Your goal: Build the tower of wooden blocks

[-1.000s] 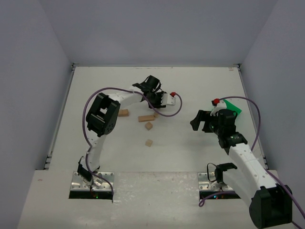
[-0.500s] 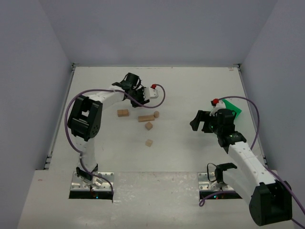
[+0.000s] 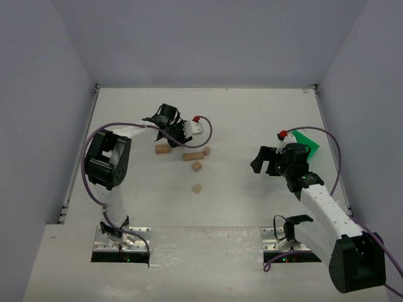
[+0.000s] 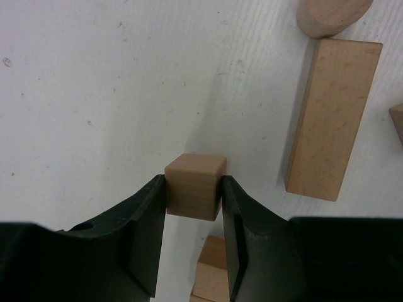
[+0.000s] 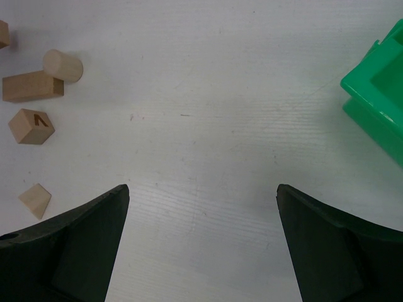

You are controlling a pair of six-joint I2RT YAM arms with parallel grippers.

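Note:
My left gripper (image 4: 194, 189) is shut on a small tan wooden cube (image 4: 195, 182) and holds it above the table. Close beside it lies another tan block (image 4: 211, 277), seen between the jaws. In the top view the left gripper (image 3: 171, 133) hangs just behind that block (image 3: 163, 149). A longer bar (image 3: 193, 155) (image 4: 334, 119) and a short cylinder (image 3: 206, 151) (image 4: 330, 12) lie to the right. Two more small blocks (image 3: 197, 166) (image 3: 197, 188) lie nearer. My right gripper (image 3: 264, 160) (image 5: 201, 189) is open and empty over bare table.
A bright green plastic bin (image 3: 308, 141) (image 5: 378, 94) stands at the right, just behind my right gripper. The right wrist view shows the bar (image 5: 33, 86), cylinder (image 5: 63, 65), a cube (image 5: 31, 126) and a wedge-like block (image 5: 36, 199) at its left. Grey walls enclose the table.
My left gripper has swung left from beside the cylinder to just behind the leftmost block, with the cube in it. The right arm has barely moved.

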